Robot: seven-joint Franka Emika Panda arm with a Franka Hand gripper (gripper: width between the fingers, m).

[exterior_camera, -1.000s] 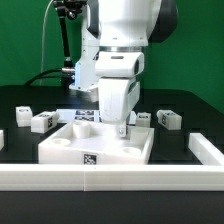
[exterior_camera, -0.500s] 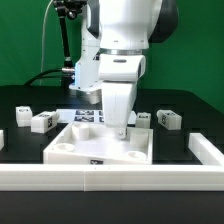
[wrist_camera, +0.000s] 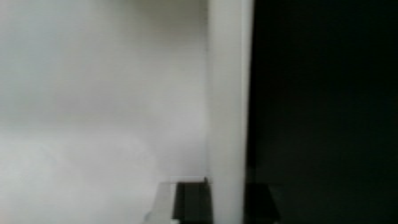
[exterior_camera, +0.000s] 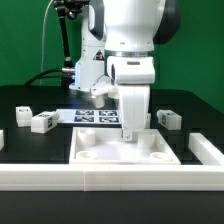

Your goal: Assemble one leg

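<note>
a: exterior view first. where is the gripper?
b: the gripper (exterior_camera: 135,128) hangs straight down at the far rim of the tabletop piece (exterior_camera: 130,152), about twelve o'clock on that piece. its tips sit low against the rim, and the fingers are pinching it.
a: and the leg?
b: the leg (exterior_camera: 168,119) sits on the black table (exterior_camera: 30,145) at two o'clock from the tabletop piece, apart from the gripper. a second leg (exterior_camera: 42,122) and a third leg (exterior_camera: 22,115) sit close together out at ten o'clock. the marker board (exterior_camera: 98,117) lies flat at eleven o'clock, just behind the piece. a white rail (exterior_camera: 100,180) runs across the front at six o'clock.
a: wrist view?
b: blurred. the white tabletop piece (wrist_camera: 107,100) fills one side, its raised wall (wrist_camera: 228,90) runs as a straight strip, and the table (wrist_camera: 329,100) is dark beyond it. one dark finger (wrist_camera: 192,203) shows beside the wall; the other i cannot make out.
</note>
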